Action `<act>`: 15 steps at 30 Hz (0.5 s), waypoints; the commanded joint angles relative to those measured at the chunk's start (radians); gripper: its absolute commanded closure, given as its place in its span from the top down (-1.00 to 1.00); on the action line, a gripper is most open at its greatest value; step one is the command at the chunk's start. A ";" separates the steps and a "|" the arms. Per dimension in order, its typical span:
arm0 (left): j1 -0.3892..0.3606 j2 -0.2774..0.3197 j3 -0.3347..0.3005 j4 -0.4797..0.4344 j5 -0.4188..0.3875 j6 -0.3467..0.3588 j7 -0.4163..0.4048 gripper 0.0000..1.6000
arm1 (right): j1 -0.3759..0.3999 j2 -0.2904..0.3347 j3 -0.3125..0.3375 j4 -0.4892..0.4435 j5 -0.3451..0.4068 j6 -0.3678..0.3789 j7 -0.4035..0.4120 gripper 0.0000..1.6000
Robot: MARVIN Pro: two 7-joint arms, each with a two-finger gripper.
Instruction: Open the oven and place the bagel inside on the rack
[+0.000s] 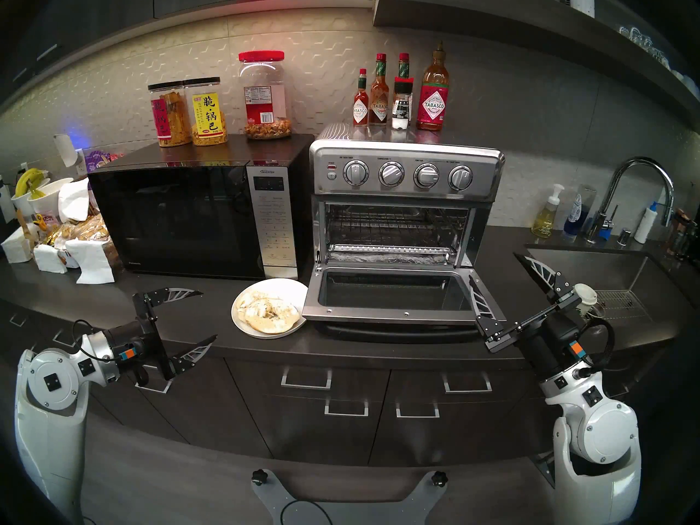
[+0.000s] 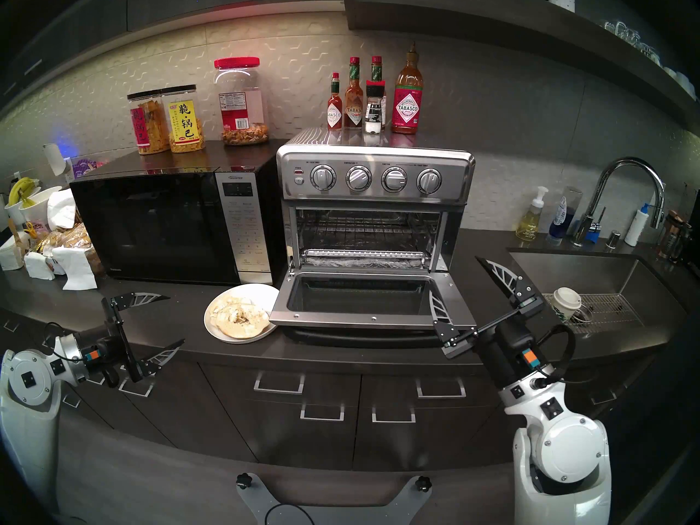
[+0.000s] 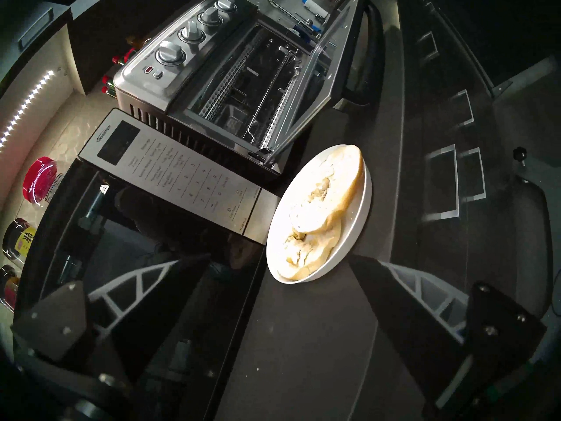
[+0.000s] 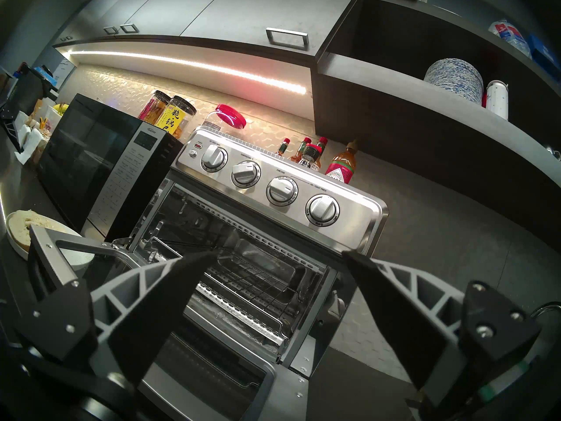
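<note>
The stainless-steel oven (image 1: 407, 175) stands with its glass door (image 1: 386, 293) dropped flat onto the counter. Inside, the wire rack (image 1: 394, 225) spans the cavity above a foil-lined tray (image 1: 390, 253). The bagel (image 1: 265, 312), two pale halves overlapping with cut faces up, lies on a white plate (image 1: 291, 285) just left of the door. My left gripper (image 1: 209, 314) hangs open and empty left of the plate, over the counter's front edge. My right gripper (image 1: 492, 264) is open and empty by the door's right edge. In the right wrist view the rack (image 4: 258, 274) shows between the fingers.
A black microwave (image 1: 182, 217) sits left of the oven with snack jars (image 1: 204, 115) on top. Sauce bottles (image 1: 432, 96) stand on the oven. At the right are a sink (image 1: 606, 278), a faucet (image 1: 640, 179) and a paper cup (image 2: 566, 302). Bread bags and napkins (image 1: 83, 247) crowd the far left.
</note>
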 commanded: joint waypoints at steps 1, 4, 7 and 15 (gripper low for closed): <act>-0.067 0.027 0.013 0.007 0.000 -0.005 0.013 1.00 | 0.001 0.002 -0.001 -0.022 0.005 -0.005 0.002 1.00; -0.095 0.042 0.028 0.020 0.005 -0.003 0.011 1.00 | 0.002 0.002 -0.001 -0.022 0.005 -0.005 0.002 1.00; -0.110 0.056 0.035 0.027 0.013 -0.006 0.008 1.00 | 0.002 0.002 -0.001 -0.022 0.005 -0.005 0.002 1.00; -0.162 0.103 0.069 0.047 0.044 -0.019 -0.009 1.00 | 0.002 0.002 -0.001 -0.022 0.005 -0.005 0.002 1.00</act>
